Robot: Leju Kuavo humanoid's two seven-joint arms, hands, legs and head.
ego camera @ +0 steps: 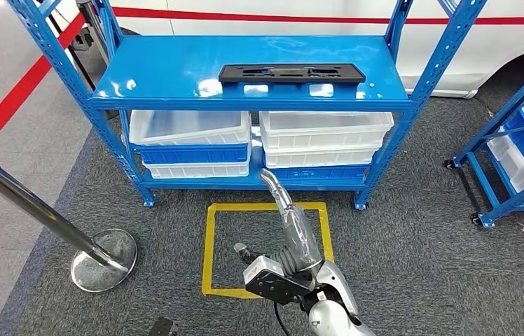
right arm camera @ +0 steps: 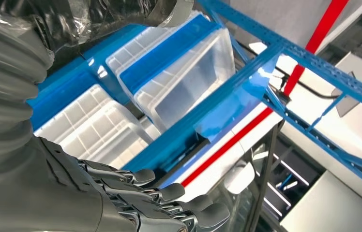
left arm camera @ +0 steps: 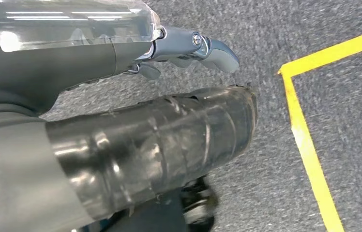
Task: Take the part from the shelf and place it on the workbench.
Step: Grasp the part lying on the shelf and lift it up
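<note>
A: From the head, where was the part?
B: Flat on the blue shelf, easy to reach, untouched.
A: The wrists?
B: Left hand hung empty, fingers loosely apart. Right hand was empty too, fingers spread, near the bins

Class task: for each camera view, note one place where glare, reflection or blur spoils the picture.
Head view: white glare patches on the blue shelf top beside the black part. Left wrist view: light streaks on the clear cover. Right wrist view: the blue shelf beam mirrors its surroundings.

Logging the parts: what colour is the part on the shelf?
Black, clearest in the head view: part.
</note>
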